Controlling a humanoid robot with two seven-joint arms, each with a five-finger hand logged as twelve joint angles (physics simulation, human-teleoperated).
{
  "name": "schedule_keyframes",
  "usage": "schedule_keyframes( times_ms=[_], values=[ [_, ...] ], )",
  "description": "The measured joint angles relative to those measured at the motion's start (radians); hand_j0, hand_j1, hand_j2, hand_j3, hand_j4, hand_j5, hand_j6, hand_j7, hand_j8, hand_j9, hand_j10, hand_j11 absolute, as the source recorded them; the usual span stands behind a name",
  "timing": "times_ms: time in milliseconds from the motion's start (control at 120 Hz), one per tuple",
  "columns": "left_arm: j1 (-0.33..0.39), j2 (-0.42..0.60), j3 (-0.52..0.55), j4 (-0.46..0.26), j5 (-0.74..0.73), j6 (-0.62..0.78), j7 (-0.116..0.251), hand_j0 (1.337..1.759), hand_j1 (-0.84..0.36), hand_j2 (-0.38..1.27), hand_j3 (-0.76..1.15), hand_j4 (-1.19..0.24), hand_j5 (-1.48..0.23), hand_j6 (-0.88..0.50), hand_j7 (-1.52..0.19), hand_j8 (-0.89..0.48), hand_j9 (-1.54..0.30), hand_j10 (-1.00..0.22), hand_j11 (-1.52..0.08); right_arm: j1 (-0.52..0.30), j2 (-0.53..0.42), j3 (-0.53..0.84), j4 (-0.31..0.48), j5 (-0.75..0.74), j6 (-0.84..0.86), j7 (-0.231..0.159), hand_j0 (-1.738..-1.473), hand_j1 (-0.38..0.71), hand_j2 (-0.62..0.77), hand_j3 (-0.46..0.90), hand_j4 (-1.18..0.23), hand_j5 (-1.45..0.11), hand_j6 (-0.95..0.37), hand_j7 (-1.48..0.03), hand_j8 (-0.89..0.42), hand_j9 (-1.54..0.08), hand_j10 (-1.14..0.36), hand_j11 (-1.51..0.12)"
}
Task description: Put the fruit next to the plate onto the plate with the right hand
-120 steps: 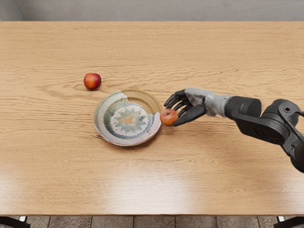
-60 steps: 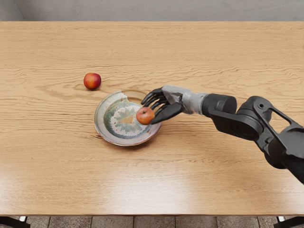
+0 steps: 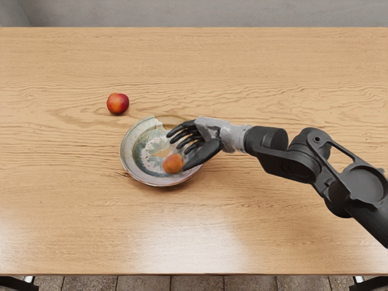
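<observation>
The fruit (image 3: 173, 163) by the plate (image 3: 128, 151) is smeared at its edges, so whether it rests on the glaze or hangs just above it cannot be told. The right hand (image 3: 195, 141) covers the plate's right rim and part of its middle pattern (too soft to read anyway). The right arm (image 3: 303, 160) runs off the picture's right edge, and both side edges cut the counter (image 3: 73, 206).
</observation>
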Motion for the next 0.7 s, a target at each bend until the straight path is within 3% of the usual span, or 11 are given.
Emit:
schedule_keyframes(
  times_ms=[183,350,567,700],
  values=[
    [0.000,0.000,0.000,0.000,0.000,0.000,0.000,1.658,0.33,0.00,0.00,-0.01,-0.02,-0.01,-0.02,-0.01,-0.02,-0.01,-0.02,0.001,-0.012,0.063,0.008,0.005,0.025,-0.003,-1.658,-0.04,-0.02,0.00,-0.27,-0.35,-0.25,-0.35,-0.25,-0.35,-0.27,-0.35],
    [-0.001,0.000,0.001,-0.004,0.000,0.000,-0.001,1.658,0.33,0.00,0.00,-0.01,-0.02,-0.01,-0.02,-0.01,-0.02,-0.01,-0.02,-0.003,-0.067,0.190,0.007,0.103,0.153,-0.038,-1.658,-0.15,-0.02,0.00,-0.17,-0.22,-0.16,-0.22,-0.16,-0.22,-0.17,-0.22],
    [0.001,0.000,0.002,-0.010,-0.001,0.000,-0.002,1.658,0.33,0.00,0.00,-0.01,-0.02,-0.01,-0.02,-0.01,-0.02,-0.01,-0.02,-0.014,-0.263,0.232,-0.005,0.308,0.287,-0.047,-1.658,-0.28,-0.01,0.00,-0.06,-0.08,-0.06,-0.08,-0.06,-0.08,-0.06,-0.08],
    [0.008,0.000,0.005,-0.009,0.001,0.000,0.000,1.658,0.33,0.00,0.00,-0.01,-0.02,-0.01,-0.02,-0.01,-0.02,-0.01,-0.02,-0.039,-0.371,0.251,-0.080,0.452,0.304,-0.048,-1.658,-0.31,0.00,0.00,-0.03,-0.04,-0.03,-0.04,-0.03,-0.04,-0.03,-0.04]
  ],
)
